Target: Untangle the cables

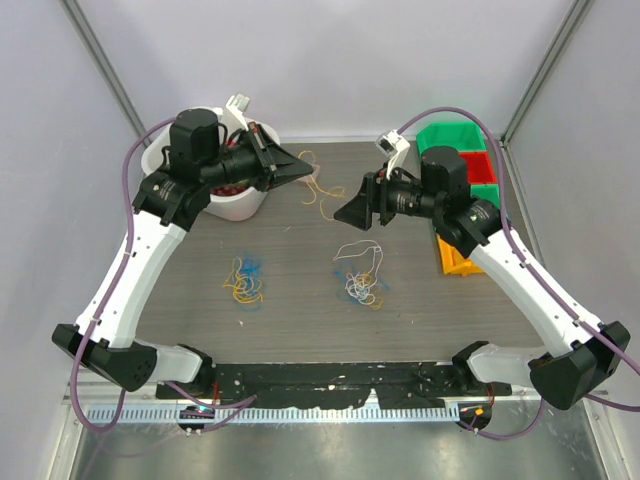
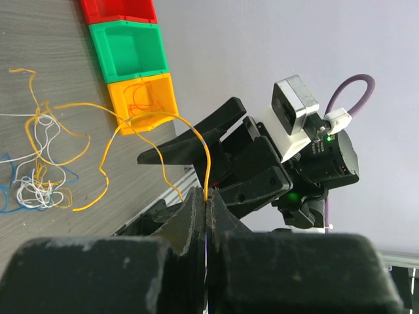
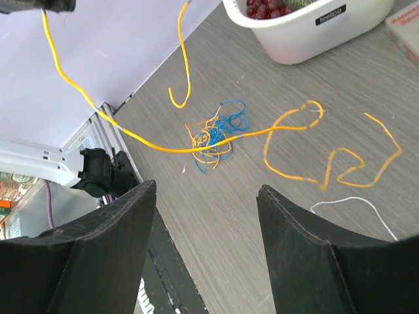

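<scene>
My left gripper point(image 1: 308, 172) is raised over the far middle of the table, shut on a thin yellow cable point(image 2: 207, 157) that rises from its tips point(image 2: 206, 196) and droops down to the wood. That yellow cable point(image 3: 131, 134) sags across the right wrist view. My right gripper point(image 1: 345, 213) faces the left one a short way off, open and empty point(image 3: 207, 188). A blue and yellow tangle point(image 1: 244, 280) lies left of centre. To the right, under the right gripper, sits a white, yellow and blue tangle point(image 1: 360, 285). More loose yellow cable point(image 3: 334, 163) curls on the table.
A white bowl point(image 1: 235, 205) holding red pieces stands at the back left under the left arm. Green point(image 1: 450, 140), red point(image 1: 480, 165) and orange point(image 1: 455, 258) bins line the right side. Grey walls close in the back and both sides.
</scene>
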Motion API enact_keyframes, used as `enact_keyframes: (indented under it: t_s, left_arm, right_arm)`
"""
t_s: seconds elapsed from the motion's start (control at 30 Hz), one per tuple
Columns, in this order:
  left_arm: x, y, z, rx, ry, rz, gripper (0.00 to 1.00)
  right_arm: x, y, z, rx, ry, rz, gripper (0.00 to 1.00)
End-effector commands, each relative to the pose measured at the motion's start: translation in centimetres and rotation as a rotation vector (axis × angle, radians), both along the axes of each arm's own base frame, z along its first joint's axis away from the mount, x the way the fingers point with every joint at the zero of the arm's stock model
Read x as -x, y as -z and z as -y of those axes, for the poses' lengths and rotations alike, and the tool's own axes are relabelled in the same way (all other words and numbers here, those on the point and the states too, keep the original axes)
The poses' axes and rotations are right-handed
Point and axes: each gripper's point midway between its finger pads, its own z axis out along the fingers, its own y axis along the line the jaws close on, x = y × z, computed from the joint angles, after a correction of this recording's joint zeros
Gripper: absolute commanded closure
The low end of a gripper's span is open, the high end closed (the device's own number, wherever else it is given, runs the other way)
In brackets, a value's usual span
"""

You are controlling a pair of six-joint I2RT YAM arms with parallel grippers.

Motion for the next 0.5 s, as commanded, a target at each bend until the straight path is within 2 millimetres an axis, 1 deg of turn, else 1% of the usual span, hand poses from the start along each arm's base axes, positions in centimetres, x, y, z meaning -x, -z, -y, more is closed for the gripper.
enact_keyframes:
  t_s: [0.0, 0.17, 0.3, 0.47]
  left_arm:
    - [0.9, -1.3, 0.3, 0.038, 0.044, 0.026, 1.00]
    - [0.7, -1.0, 0.4, 0.046, 0.039, -0.001, 1.00]
    - [0.7, -0.6, 0.4, 0.050, 0.034, -0.031, 1.00]
    - [1.0, -0.2, 0.4, 0.054, 0.037, -0.049, 1.00]
  right_arm:
    - [-0.5, -3.8, -0.7, -0.080, -0.013, 0.142, 0.32]
    - [-0.1, -4.6, -1.0, -0.046, -0.035, 0.192, 0.32]
    - [0.8, -6.0, -1.5, -0.045, -0.079, 0.233, 0.32]
    - [1.1, -6.5, -2.8, -0.052, -0.114, 0.252, 0.32]
